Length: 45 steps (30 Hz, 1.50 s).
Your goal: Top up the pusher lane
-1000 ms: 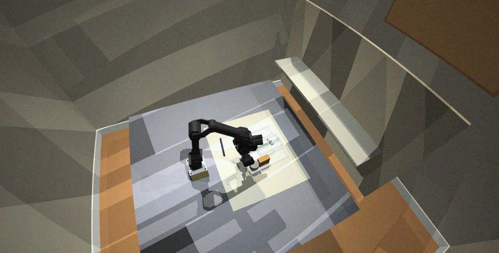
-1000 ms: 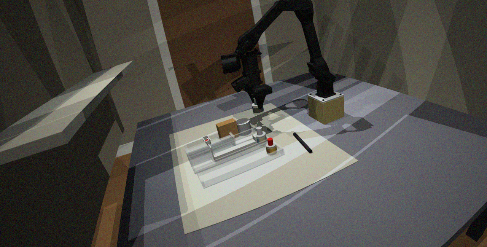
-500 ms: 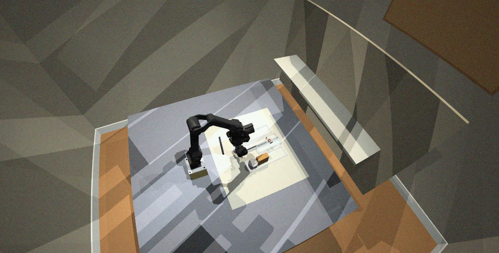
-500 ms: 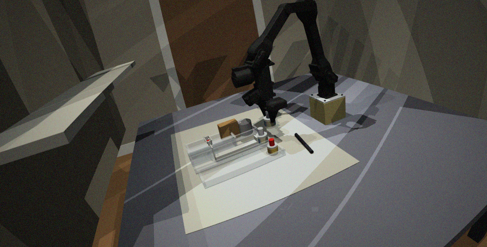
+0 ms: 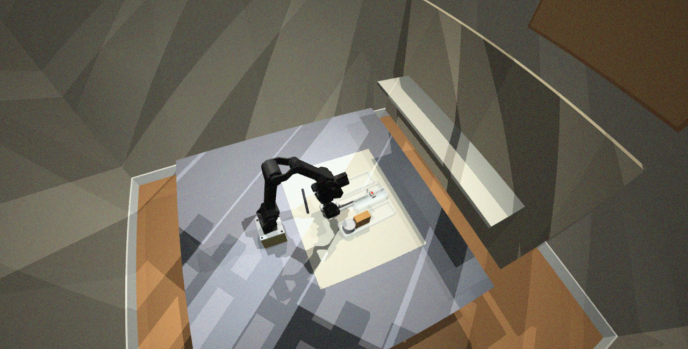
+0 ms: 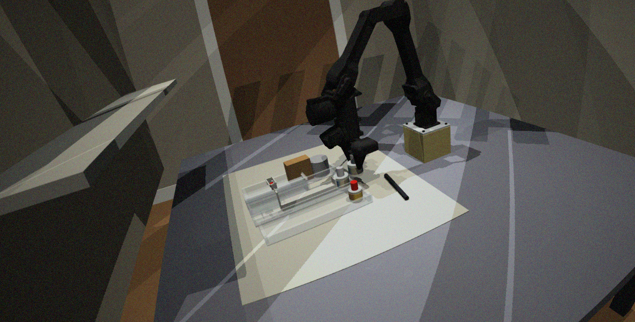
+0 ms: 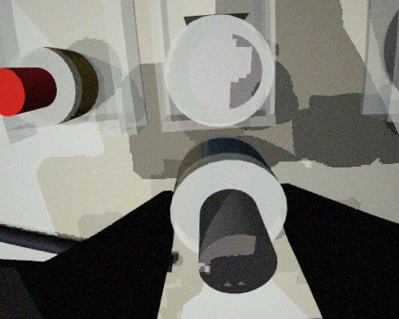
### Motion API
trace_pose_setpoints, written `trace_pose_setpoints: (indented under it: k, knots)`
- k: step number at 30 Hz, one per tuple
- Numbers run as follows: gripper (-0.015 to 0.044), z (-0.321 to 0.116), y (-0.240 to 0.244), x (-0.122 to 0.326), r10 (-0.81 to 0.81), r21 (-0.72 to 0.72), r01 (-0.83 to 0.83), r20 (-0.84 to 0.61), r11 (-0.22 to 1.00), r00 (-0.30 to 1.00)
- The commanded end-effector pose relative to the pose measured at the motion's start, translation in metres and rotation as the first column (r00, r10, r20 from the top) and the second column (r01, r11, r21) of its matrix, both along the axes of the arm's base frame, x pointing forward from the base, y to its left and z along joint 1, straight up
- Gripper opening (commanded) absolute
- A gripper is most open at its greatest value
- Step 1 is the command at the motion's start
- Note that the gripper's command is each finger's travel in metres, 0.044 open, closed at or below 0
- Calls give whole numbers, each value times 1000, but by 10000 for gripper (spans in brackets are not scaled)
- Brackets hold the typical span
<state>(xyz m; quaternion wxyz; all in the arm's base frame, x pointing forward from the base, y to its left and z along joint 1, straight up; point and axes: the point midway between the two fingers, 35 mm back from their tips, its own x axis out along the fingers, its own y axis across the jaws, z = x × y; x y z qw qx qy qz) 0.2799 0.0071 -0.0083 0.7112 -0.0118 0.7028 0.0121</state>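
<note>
My gripper (image 5: 330,213) (image 6: 353,162) (image 7: 226,198) is shut on the loose jar (image 6: 354,170) (image 7: 228,170), which has a white lid, a dark grey knob and a blue and tan band. It is held upright just outside the front stop of the middle, sprung lane. The lane jar (image 6: 341,180) (image 7: 219,71) stands at the front of that lane, close behind the stop. A pusher flag with a red mark (image 5: 371,193) (image 6: 271,183) stands farther back. Whether the held jar touches the mat is unclear.
A red-knobbed jar (image 6: 354,193) (image 7: 62,89) stands in one side lane. A grey cylinder (image 5: 348,226) (image 6: 319,165) and an orange box (image 5: 362,219) (image 6: 296,168) stand in the other. A black rod (image 5: 305,201) (image 6: 396,186) (image 7: 31,239) lies on the cream mat (image 5: 336,270) (image 6: 355,244).
</note>
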Motion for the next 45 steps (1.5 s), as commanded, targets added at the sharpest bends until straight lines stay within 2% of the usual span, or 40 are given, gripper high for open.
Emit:
trace_pose_setpoints:
  k: [1,45]
  knots:
    - [0,-1,0,1,-5,0,5,5,1000,1000]
    - [0,-1,1,21,-5,1,5,7,1000,1000]
